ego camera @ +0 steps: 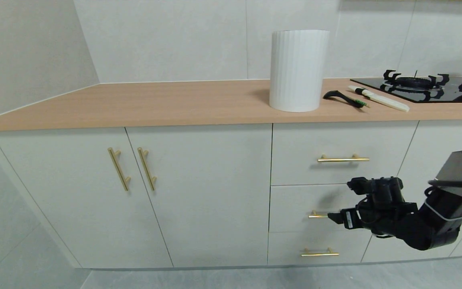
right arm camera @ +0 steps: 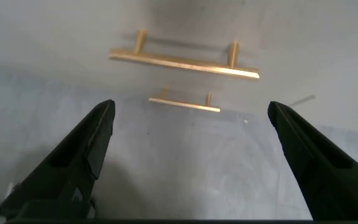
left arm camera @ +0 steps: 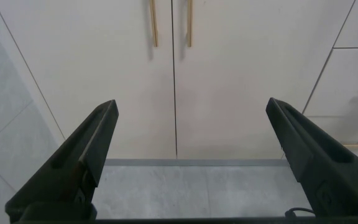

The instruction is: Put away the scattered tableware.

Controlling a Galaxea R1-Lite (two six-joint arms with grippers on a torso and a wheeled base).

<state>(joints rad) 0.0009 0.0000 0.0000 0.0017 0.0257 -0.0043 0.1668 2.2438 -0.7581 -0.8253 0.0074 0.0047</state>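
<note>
A black-handled utensil [ego camera: 343, 97] and a long white utensil [ego camera: 379, 98] with a black band lie on the wooden countertop [ego camera: 175, 102], just right of a tall white ribbed container [ego camera: 298, 70]. My right gripper [ego camera: 345, 200] is open, low in front of the drawers, close to the middle drawer's brass handle [ego camera: 318, 215]. In the right wrist view the right gripper [right arm camera: 191, 111] faces that handle [right arm camera: 185, 62] with nothing between its fingers. My left gripper [left arm camera: 191, 109] is open and holds nothing, facing the cabinet doors near the floor.
A black gas hob [ego camera: 427, 86] sits at the countertop's right end. Three drawers are stacked under the utensils, with a top handle [ego camera: 343, 159] and a bottom handle [ego camera: 320, 253]. The double cabinet doors [ego camera: 134, 192] on the left are closed.
</note>
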